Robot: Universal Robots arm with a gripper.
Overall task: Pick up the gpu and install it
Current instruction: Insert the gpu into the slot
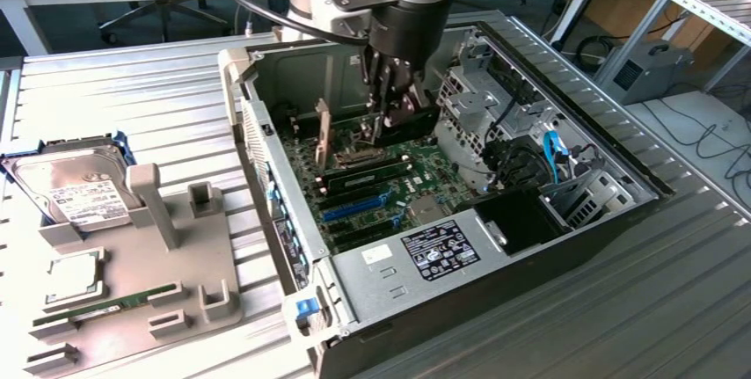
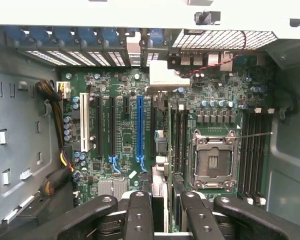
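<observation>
My gripper reaches down into the open computer case and is shut on the gpu. The card stands on edge over the green motherboard. In the wrist view the gpu appears edge-on as a thin strip between the two black fingers, and my gripper clamps its sides. Its pale bracket end lies toward the case's rear slot openings. The card lines up with a slot just beside the blue slot. I cannot tell whether it is seated.
A CPU socket and RAM slots lie beside the card. Drive cages and cables line the case's right side in the exterior view. On the exterior view's left, a grey fixture carries a hard drive, a processor and a RAM stick.
</observation>
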